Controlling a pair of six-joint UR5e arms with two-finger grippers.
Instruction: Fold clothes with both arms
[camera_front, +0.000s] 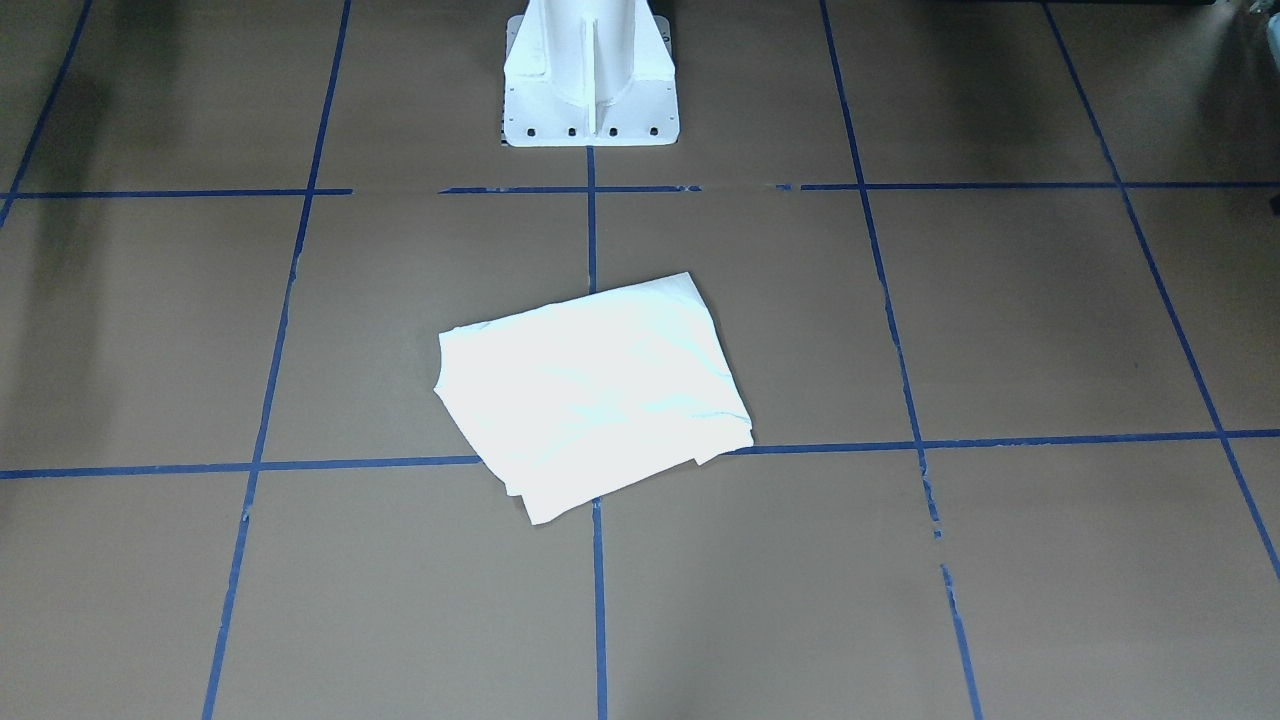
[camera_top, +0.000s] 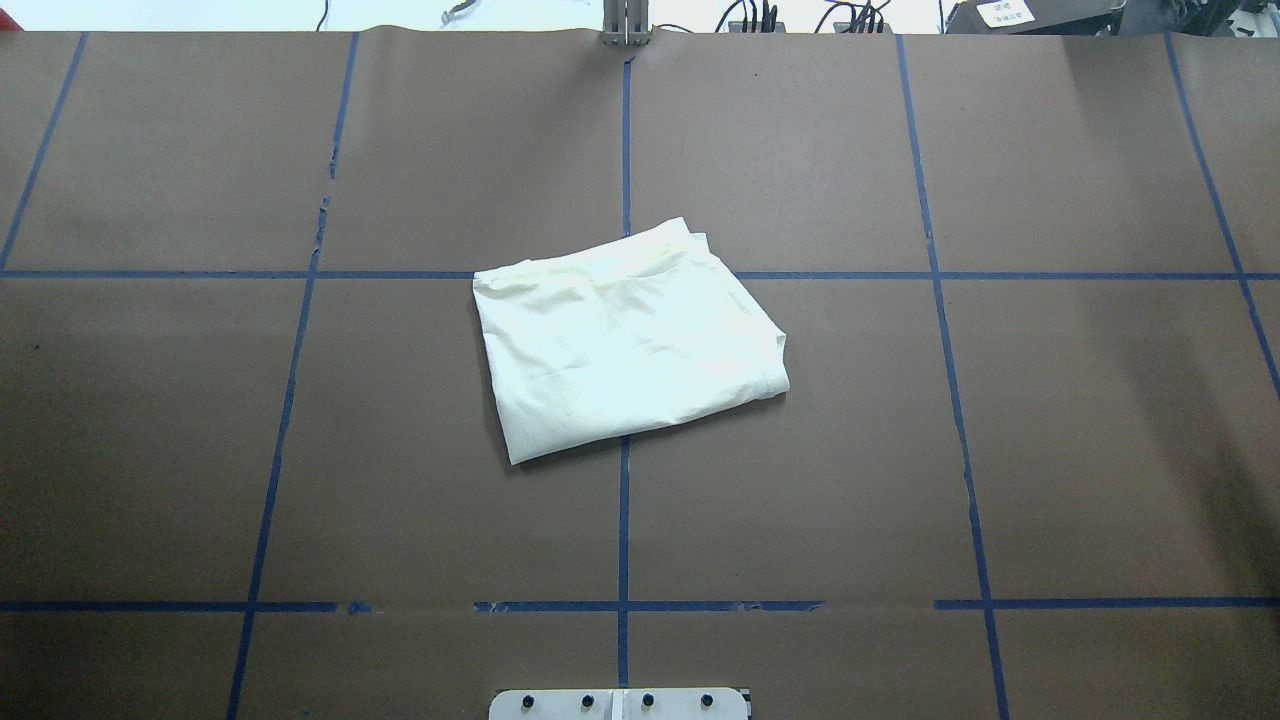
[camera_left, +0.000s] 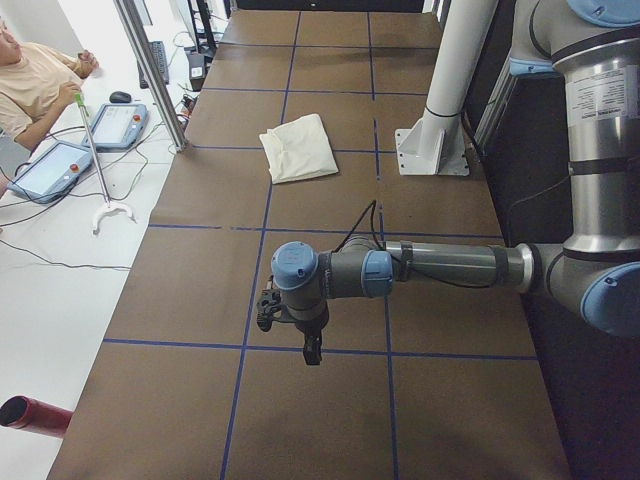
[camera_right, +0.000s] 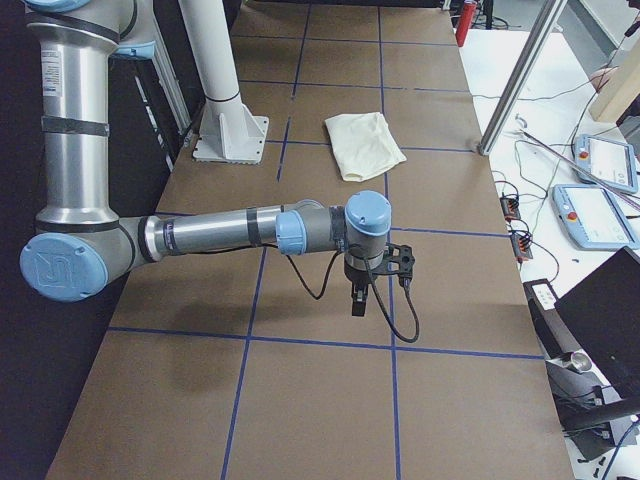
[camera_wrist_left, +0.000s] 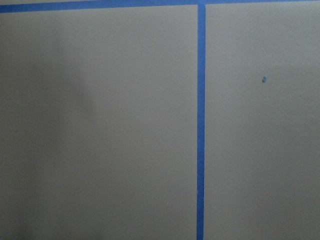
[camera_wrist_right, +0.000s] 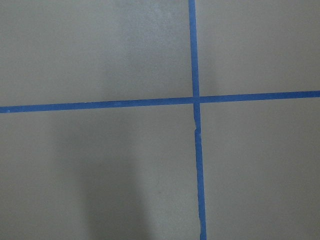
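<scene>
The cream-white T-shirt (camera_front: 590, 390) lies folded into a compact rectangle at the middle of the brown table, plain side up, with no print showing. It also shows in the overhead view (camera_top: 625, 340) and in both side views (camera_left: 298, 147) (camera_right: 365, 143). My left gripper (camera_left: 312, 350) hangs over bare table far from the shirt, toward my left end. My right gripper (camera_right: 358, 300) hangs over bare table toward my right end. I cannot tell whether either is open or shut. Both wrist views show only table and tape.
The white pedestal base (camera_front: 590, 80) stands at the robot's edge behind the shirt. Blue tape lines (camera_top: 624, 520) grid the brown table. An operator (camera_left: 30, 80), tablets (camera_left: 120, 125) and cables sit on the white bench beyond the far edge.
</scene>
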